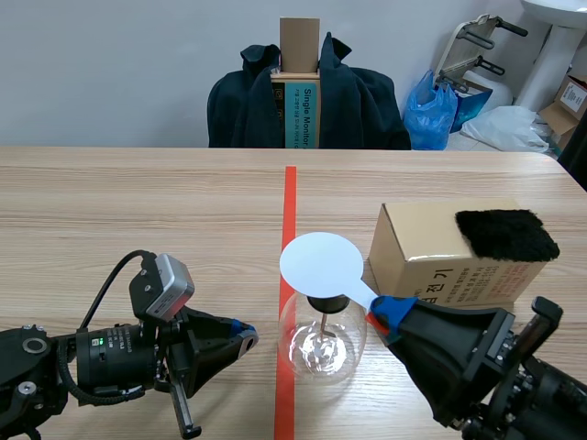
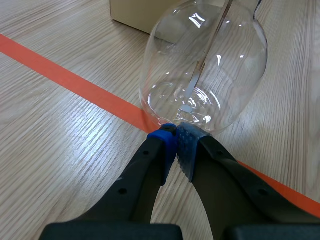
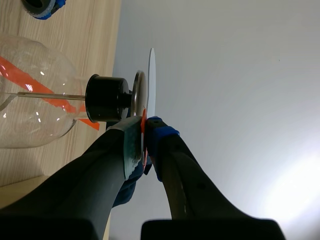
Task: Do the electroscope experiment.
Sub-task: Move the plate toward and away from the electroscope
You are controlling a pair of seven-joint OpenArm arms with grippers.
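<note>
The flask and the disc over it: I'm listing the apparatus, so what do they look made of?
Flask: clear and glossy, with sharp highlights and the table showing through; glass or clear plastic, cannot tell which. Disc: thin, flat, matte pale white, edge-on a mere sliver in the right wrist view; probably plastic sheet or card.

A lab or test room: a wooden table (image 1: 138,192) (orange tape (image 1: 290,197) down its middle), a dark jacket (image 1: 358,101) draped around a cardboard box (image 1: 299,55), a blue bag (image 1: 431,110) and cartons (image 1: 570,99) by the wall (image 1: 110,64).
</note>
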